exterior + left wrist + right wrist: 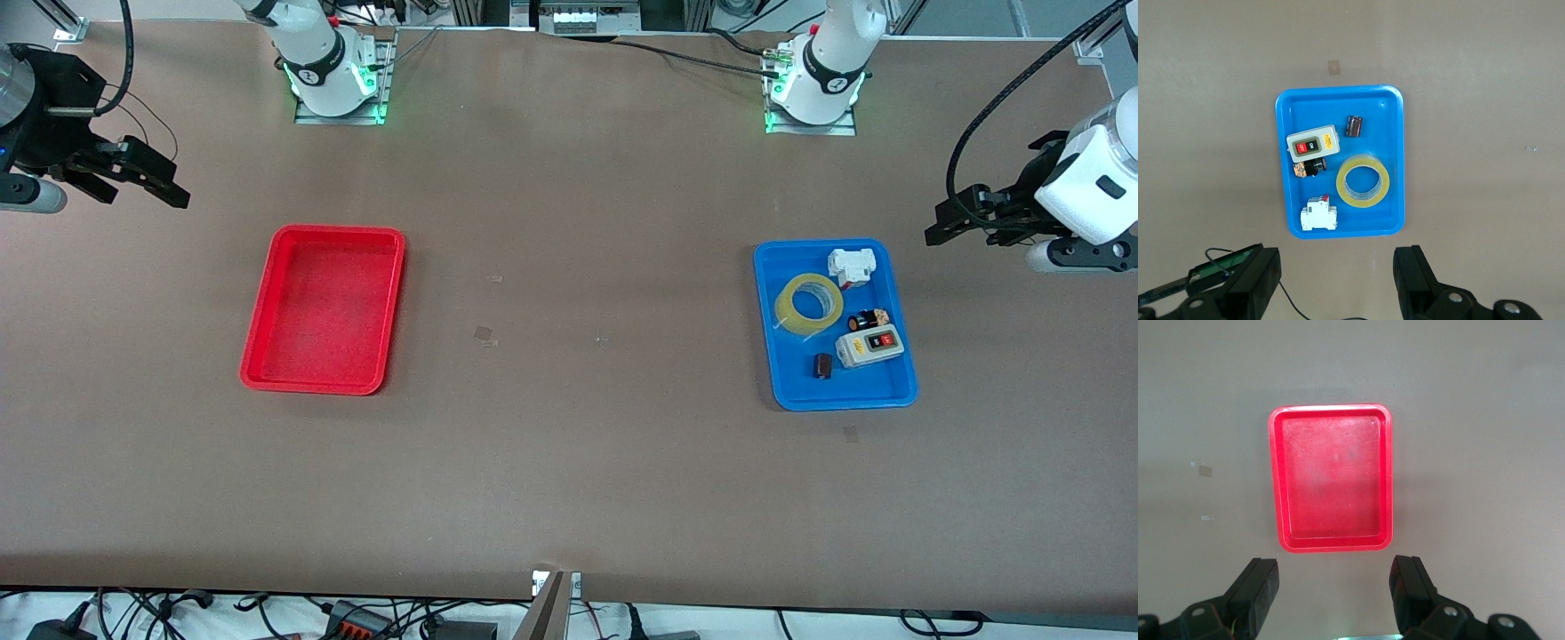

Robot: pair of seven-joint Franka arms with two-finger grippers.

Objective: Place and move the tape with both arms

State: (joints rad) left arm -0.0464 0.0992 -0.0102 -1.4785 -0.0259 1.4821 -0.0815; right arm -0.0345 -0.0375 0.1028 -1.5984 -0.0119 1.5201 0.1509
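Observation:
The tape (808, 305), a translucent yellow ring, lies flat in the blue tray (889, 396) toward the left arm's end of the table; it also shows in the left wrist view (1363, 181). My left gripper (965, 222) is open and empty, up in the air past the blue tray's end, over bare table. In its wrist view the left gripper (1338, 280) has its jaws wide apart. My right gripper (142, 182) is open and empty, up high past the red tray (258, 378). In its wrist view the right gripper (1335, 593) shows wide jaws.
The blue tray (1281, 127) also holds a white breaker (851, 265), a grey switch box (869, 347) with red and black buttons, a small dark block (823, 365) and small round parts (869, 319). The red tray (1275, 480) holds nothing. Small tape scraps (484, 334) lie mid-table.

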